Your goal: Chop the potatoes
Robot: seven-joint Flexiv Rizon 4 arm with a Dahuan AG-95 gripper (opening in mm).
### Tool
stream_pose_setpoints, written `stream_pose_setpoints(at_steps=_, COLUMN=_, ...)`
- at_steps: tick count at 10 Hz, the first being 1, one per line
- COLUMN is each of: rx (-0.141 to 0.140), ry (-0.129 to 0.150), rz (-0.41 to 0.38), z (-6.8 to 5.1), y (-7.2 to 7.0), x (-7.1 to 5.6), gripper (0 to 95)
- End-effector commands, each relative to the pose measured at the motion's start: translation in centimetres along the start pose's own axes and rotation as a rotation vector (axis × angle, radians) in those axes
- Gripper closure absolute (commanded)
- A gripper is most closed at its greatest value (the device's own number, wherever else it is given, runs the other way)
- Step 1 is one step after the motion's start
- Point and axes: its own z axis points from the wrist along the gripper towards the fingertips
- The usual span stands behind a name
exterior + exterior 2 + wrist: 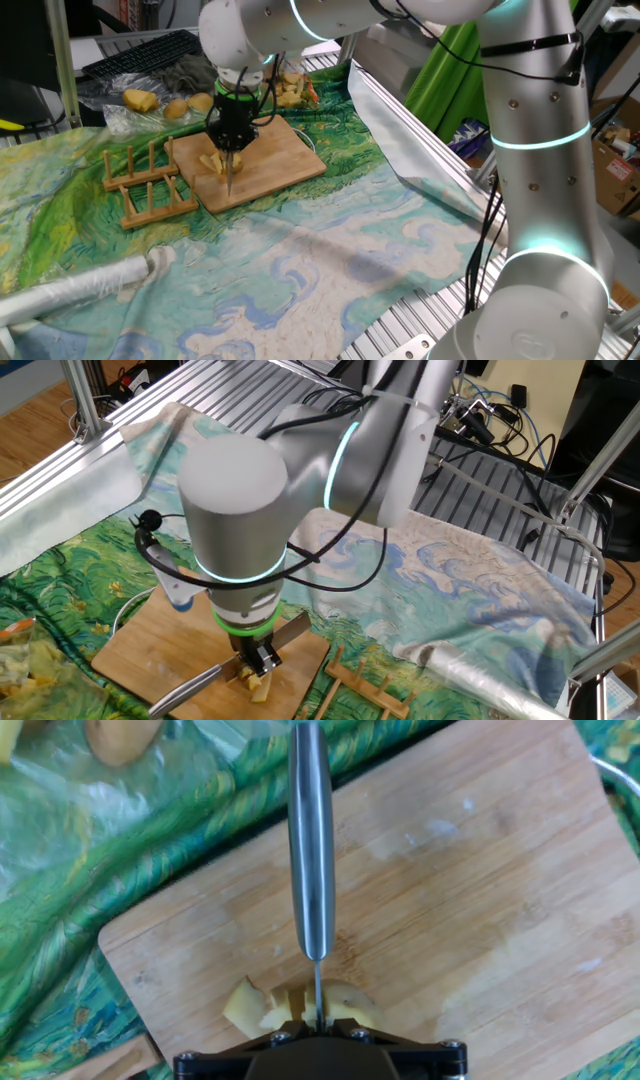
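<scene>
Pale-yellow potatoes (250,1007) lie as a few cut chunks left of the middle of the wooden board (480,900), right under my hand. My gripper (317,1028) is shut on a steel knife (311,840); its thin blade stands on edge between the chunks and its handle points away from the camera. In one fixed view the gripper (232,140) hangs over the potatoes (212,162), with the knife (229,178) reaching down to the board (275,160). In the other fixed view the potatoes (256,683) sit just below the gripper (258,658), and the knife (185,692) sticks out to the left.
A wooden rack (150,182) stands left of the board. Whole potatoes (140,100) lie in a clear bag behind it, and more scraps (292,92) at the back. A plastic-wrapped roll (80,290) lies front left. Metal frame rails (430,160) border the cloth.
</scene>
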Motion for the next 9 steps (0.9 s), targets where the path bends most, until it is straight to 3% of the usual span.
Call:
stream_pose_setpoints(at_steps=1, rx=0.053, ry=-0.014, rz=-0.026, z=3.1, y=0.1, x=0.1, gripper=95.0)
stream_pose_setpoints(at_steps=4, rx=0.036, ry=-0.021, rz=-0.017, z=3.3, y=0.1, x=0.0, gripper=95.0)
stream_pose_setpoints(at_steps=6, rx=0.051, ry=0.001, rz=-0.022, z=2.3, y=-0.1, x=0.2, gripper=95.0)
stream_pose_setpoints(at_steps=8, rx=0.05, ry=0.017, rz=-0.03, z=0.8, y=-0.5, x=0.3, gripper=95.0)
stream_pose_setpoints(at_steps=9, rx=0.046, ry=0.019, rz=-0.029, z=0.6, y=-0.5, x=0.3, gripper=95.0)
